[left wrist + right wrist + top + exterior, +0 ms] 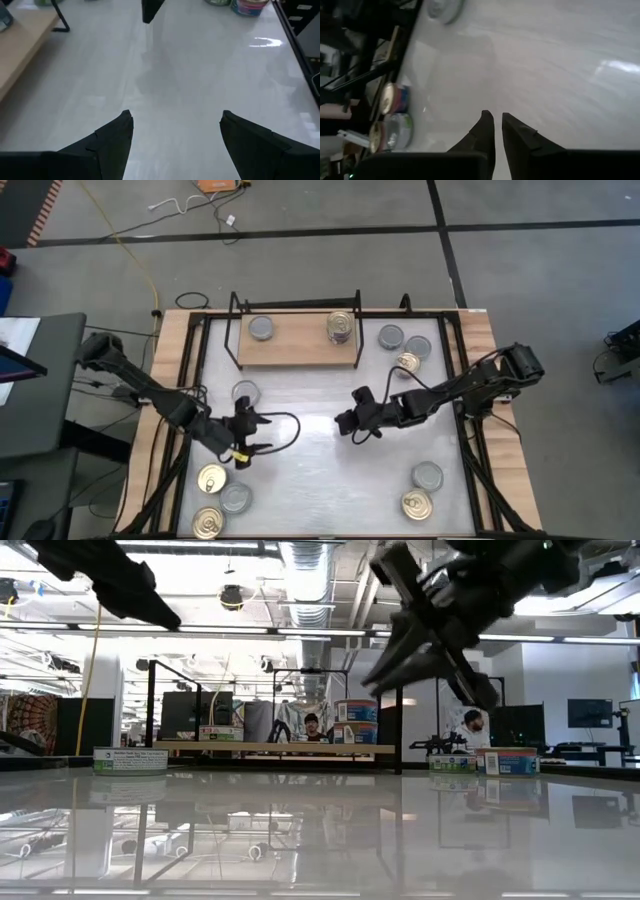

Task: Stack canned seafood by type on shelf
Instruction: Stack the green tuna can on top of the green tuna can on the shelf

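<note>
Table (320,480): my white worktop, with tins scattered at its corners and bare gloss in the middle, under both my arms.
Shelf (295,345): wooden board in a black wire frame at the far edge; one grey-topped tin (261,328) toward its left, a gold-topped stack (340,326) toward its right.
Loose tins: a cluster (218,502) at the near left, a pair (422,490) at the near right, three (402,346) just right of the shelf, one grey tin (244,392) near my left arm.
Risk: as I judge it, a reach past the wire frame could clip it and topple the gold stack; mixing grey with gold would spoil the sorting.
Left gripper (175,125): fingers spread wide, empty, above bare table.
Right gripper (498,127): fingers nearly together, nothing between them, above bare table mid-worktop.
</note>
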Motion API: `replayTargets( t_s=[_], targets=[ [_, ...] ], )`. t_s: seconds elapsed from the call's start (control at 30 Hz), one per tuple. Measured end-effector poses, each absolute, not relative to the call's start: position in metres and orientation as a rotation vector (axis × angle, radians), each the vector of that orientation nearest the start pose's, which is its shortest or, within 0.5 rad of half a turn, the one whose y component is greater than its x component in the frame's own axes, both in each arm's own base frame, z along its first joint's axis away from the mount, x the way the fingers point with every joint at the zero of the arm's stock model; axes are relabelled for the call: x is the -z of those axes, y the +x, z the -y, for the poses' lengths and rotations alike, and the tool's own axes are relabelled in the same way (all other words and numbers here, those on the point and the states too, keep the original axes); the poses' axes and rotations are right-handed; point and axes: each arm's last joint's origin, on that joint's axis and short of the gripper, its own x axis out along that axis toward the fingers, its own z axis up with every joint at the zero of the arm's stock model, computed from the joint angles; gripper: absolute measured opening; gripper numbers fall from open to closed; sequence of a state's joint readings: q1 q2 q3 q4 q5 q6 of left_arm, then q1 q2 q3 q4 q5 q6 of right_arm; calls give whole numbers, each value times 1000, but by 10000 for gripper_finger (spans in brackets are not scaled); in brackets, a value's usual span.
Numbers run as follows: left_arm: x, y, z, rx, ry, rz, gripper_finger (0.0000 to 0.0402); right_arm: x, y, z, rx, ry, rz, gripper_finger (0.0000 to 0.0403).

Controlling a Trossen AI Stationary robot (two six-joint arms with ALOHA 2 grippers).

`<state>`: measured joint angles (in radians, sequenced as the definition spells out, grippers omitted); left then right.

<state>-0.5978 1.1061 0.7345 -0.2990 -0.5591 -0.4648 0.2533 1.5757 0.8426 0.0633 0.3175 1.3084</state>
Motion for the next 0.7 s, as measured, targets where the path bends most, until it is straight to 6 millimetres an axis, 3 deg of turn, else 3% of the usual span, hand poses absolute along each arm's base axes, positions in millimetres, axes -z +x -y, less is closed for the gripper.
replayTargets(
  t_s=[0.2,0.37,0.57,0.7],
  targets=[
    [-248,187,124,-30,-33,-549,284,-210,319,-79,479,1018,-405,34],
    [-227,169,125,17,-87,-463,284,-230,327,-83,472,964,-359,17],
    [-205,142,112,85,-187,-338,284,-250,332,-84,487,951,-368,17],
    [-204,130,100,99,-214,-285,284,-261,334,-85,492,944,-378,17]
  ],
)
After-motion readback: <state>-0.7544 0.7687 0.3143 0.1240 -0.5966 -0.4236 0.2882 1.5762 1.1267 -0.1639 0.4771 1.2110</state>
